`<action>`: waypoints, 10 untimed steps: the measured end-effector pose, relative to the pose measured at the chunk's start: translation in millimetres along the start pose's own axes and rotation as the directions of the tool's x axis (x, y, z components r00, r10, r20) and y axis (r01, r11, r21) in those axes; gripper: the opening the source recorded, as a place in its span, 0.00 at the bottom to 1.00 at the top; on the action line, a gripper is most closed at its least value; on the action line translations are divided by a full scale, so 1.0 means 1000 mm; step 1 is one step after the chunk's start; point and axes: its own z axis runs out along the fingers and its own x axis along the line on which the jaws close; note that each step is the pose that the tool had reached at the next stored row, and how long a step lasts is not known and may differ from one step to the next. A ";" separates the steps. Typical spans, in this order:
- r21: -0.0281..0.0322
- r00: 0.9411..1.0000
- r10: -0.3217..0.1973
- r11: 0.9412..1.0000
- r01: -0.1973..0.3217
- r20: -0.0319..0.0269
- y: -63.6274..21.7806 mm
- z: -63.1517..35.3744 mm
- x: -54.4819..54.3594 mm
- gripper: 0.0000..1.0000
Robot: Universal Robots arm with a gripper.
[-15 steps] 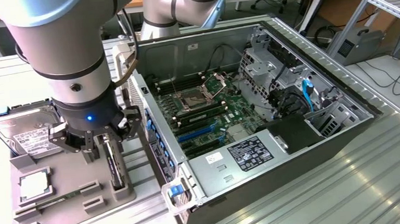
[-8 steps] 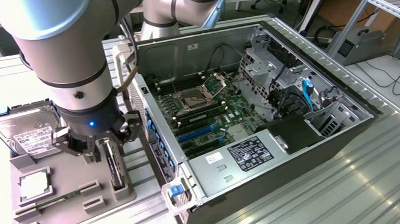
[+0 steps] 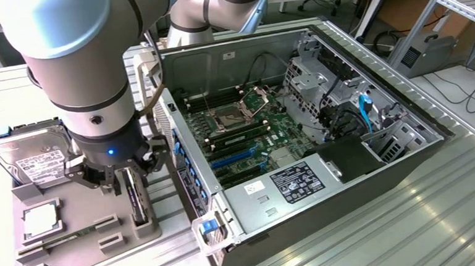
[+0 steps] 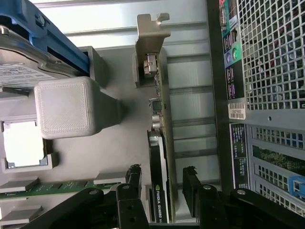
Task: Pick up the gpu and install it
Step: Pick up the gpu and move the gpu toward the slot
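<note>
The gpu [image 3: 138,204] is a slim black card standing on edge in a slot of the grey holder tray [image 3: 77,208], to the exterior view's left of the open computer case [image 3: 401,107]. My gripper [image 3: 129,175] hangs straight over the card's near end. In the wrist view the gpu [image 4: 158,148] runs lengthwise, with its silver bracket [image 4: 151,45] at the far end. My gripper [image 4: 162,179] is open and straddles the card. One black finger [image 4: 134,177] stands on each side, with a small gap to the card on both sides.
On the tray lie a silver hard drive [image 3: 26,159] with a white label, a processor chip [image 3: 40,220] and a green memory stick [image 3: 66,237]. The case's motherboard [image 3: 249,129] with blue slots [image 3: 232,160] lies exposed. The case's rear grille [image 4: 271,57] stands close beside the card.
</note>
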 end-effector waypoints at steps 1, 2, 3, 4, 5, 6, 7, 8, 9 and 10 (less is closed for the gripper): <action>0.000 1.000 0.000 1.000 0.000 0.000 0.0000 0.0008 0.000 0.48; 0.000 1.000 0.001 1.000 -0.001 0.000 -0.0001 0.0015 0.000 0.48; 0.000 1.000 0.001 1.000 -0.001 0.000 -0.0001 0.0025 0.000 0.48; 0.000 1.000 0.001 1.000 -0.001 0.000 -0.0001 0.0033 0.000 0.48; 0.000 1.000 0.002 1.000 -0.002 0.000 -0.0002 0.0041 0.000 0.48; 0.000 1.000 0.002 1.000 -0.002 0.000 -0.0002 0.0049 0.000 0.48; 0.000 1.000 0.002 1.000 -0.002 0.000 -0.0003 0.0052 0.000 0.48; 0.000 1.000 0.003 1.000 -0.003 0.000 -0.0003 0.0056 0.000 0.48; 0.000 1.000 0.003 1.000 -0.003 0.000 -0.0003 0.0061 0.000 0.48; 0.000 1.000 0.003 1.000 -0.003 0.000 -0.0003 0.0066 0.000 0.48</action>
